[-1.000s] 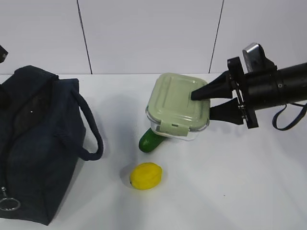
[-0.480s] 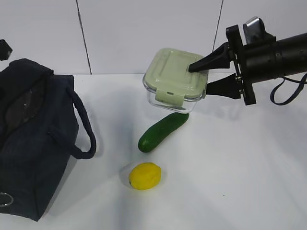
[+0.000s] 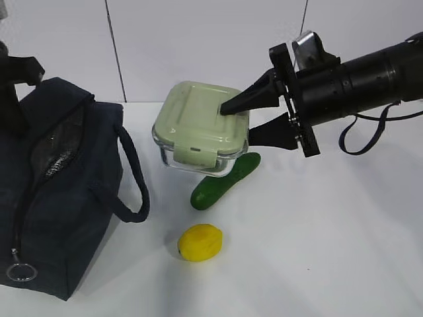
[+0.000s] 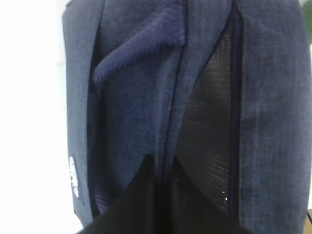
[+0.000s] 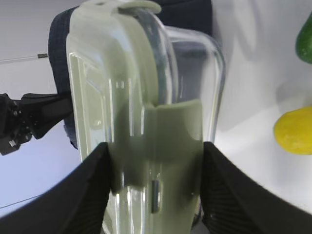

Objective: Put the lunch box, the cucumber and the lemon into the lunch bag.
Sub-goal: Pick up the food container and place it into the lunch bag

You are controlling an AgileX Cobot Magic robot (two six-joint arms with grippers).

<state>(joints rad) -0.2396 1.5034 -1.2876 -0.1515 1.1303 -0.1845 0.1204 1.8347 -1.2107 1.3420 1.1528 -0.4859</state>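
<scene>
The right gripper [image 3: 248, 120] clamps the lunch box [image 3: 198, 129] by its right end, one finger on the pale green lid and the other under the clear base, and the box hangs off the worktop, tilted slightly down toward the front. In the right wrist view the two black fingers [image 5: 92, 195] press on either side of the box's latch tab. The left gripper [image 4: 163, 195] is closed, its fingers pinched together at the edge of the lunch bag's [image 3: 59, 191] zipper opening, where dark mesh lining shows inside the gap. The worktop [image 3: 330, 251] is plain white and meets a white panelled wall [image 3: 198, 46] with thin dark seams along its back edge. The bag sits at the left edge, boxy and dark navy, with a loop handle drooping toward the middle and a silver ring pull [image 3: 17, 271] near the front left corner. The cucumber [image 3: 225, 181], dark green and slightly curved, lies near the middle of the worktop, partly under the raised box. The lemon [image 3: 199, 242], bright yellow, rests apart from it, nearer the front edge.
</scene>
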